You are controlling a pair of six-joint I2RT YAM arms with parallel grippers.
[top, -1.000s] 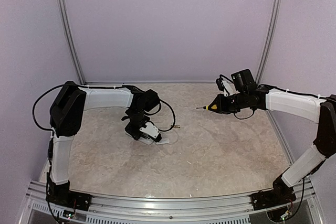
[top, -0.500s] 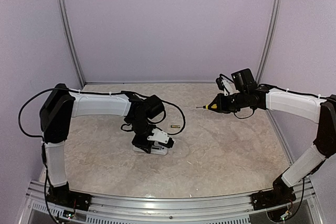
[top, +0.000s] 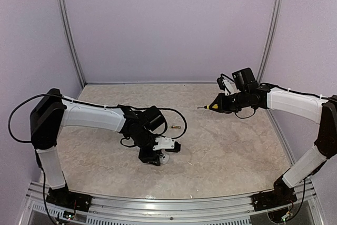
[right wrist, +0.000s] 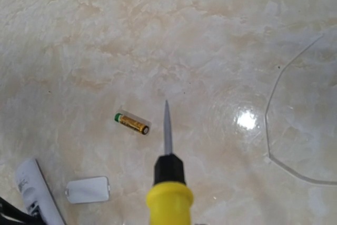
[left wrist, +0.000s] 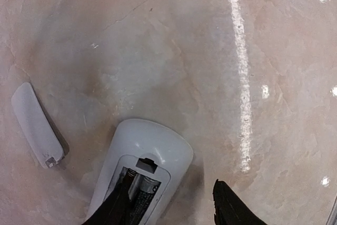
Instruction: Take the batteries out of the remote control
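Battery 2 is being extracted. The gold battery (right wrist: 131,124) lies on the surface (right wrist: 237,35), centre-left of frame. The dark battery (left wrist: 145,193) sits in the remote control (left wrist: 152,143), lower centre, at the half-open left gripper (left wrist: 171,185). The screwdriver (right wrist: 168,183) is clamped by the right gripper (top: 225,105); levering is judged next.

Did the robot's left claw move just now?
Yes. The left gripper has come towards the grey metal front rail, farther from the small brassy-gold battery, which stayed put.
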